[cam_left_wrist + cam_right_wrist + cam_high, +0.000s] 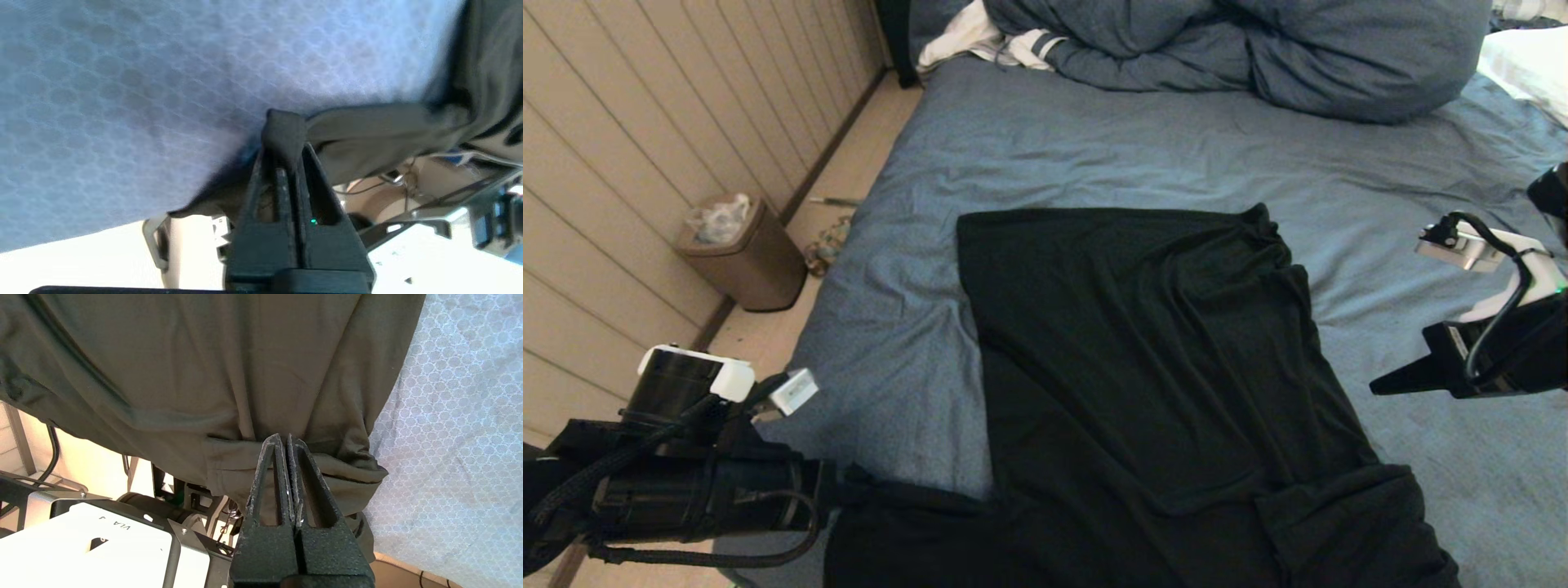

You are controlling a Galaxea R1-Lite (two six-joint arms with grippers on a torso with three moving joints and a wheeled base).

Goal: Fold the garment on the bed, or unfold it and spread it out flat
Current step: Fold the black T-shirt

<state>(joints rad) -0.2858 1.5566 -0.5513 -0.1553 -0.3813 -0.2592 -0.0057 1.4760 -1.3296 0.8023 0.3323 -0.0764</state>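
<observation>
My thin black T-shirt lies mostly flat on the wide bed covered in wrinkled blue-grey fabric, back side up as far as I can see, no print showing. Its long axis runs from the near edge of the bed, where I stand, straight away toward the bunched blue-grey duvet. The straight edge is at the far end, and one sleeve sits folded at the near right corner.

My left hand is clamped tight on a bunched corner of the shirt at its near left end, right at the bed's edge, with the cloth running off from the pinch across the mattress. So the shirt stretches away from this hand to my right and forward.

My right hand is pressed shut with nothing between the fingers. It hangs off the shirt's right side, tips aimed at the folded sleeve but apart from the cloth.

My read: the left hand owns the grip, and the right hand is the nearer one for that sleeve. Any pull should run along the shirt's length or straight across it to smooth those creases.
</observation>
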